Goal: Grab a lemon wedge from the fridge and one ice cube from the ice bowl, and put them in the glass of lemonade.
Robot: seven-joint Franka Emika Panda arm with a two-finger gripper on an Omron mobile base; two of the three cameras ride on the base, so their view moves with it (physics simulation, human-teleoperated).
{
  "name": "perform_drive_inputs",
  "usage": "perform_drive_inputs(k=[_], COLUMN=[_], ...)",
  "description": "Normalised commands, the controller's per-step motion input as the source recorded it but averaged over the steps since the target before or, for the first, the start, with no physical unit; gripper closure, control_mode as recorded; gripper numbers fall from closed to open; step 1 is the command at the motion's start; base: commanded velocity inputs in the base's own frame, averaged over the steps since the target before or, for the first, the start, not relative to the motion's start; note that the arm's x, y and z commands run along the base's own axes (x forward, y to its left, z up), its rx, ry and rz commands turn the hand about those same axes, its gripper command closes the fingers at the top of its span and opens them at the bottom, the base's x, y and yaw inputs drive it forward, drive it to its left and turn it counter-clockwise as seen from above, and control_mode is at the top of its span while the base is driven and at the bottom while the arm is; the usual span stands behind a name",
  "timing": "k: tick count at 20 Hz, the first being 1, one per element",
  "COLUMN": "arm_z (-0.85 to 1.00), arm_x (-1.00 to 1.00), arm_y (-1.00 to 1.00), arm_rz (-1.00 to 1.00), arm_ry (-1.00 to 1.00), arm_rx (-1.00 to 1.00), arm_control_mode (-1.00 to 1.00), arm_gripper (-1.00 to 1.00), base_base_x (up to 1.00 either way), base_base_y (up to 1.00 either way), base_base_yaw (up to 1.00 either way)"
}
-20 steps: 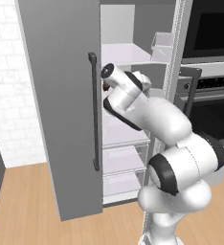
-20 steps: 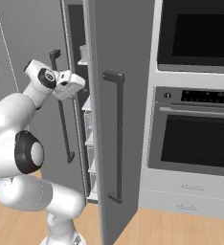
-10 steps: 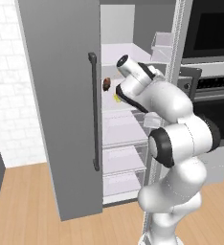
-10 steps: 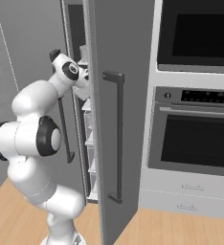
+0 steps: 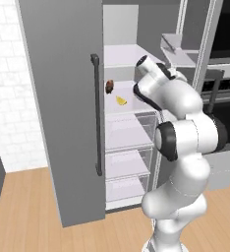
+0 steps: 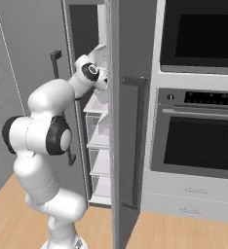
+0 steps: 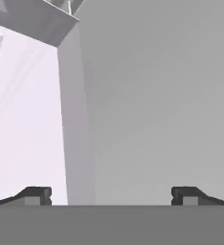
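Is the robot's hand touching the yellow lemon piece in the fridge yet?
Apart. In the hand view the gripper has wide-open fingers with nothing between them, facing a bare fridge wall. In the left base view the lemon wedge lies beside a dark lump on its shelf.

Base views flanking the arm, both facing the fridge [image 5: 63, 98]

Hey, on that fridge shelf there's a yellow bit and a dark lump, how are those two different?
The lemon wedge is bright yellow; the dark lump is brown-red. The lemon wedge looks crescent-shaped and pointed, the dark lump rounder. In the left base view, the lemon wedge appears lower and nearer the arm, the dark lump closer to the door handle. Both are small, similar in size, and share the same fridge shelf.
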Motion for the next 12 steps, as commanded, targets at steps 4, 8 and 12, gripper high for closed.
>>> perform_drive_inputs(k=[4,8,12], arm_z=[-0.18,-0.1,0.0], arm_x=[-0.06,0.0,-0.07], arm_y=[-1.0,-1.0,-0.16], arm_rz=[-0.17,-0.12,0.0], arm_ry=[-0.01,-0.03,-0.09], arm_rx=[0.01,0.01,0.0], arm_control_mode=[-1.0,-1.0,-1.0], arm_gripper=[-1.0,-1.0,-1.0], base_base_x=[0.0,0.0,0.0], base_base_y=[0.0,0.0,0.0], base_base_yaw=[0.0,0.0,0.0])
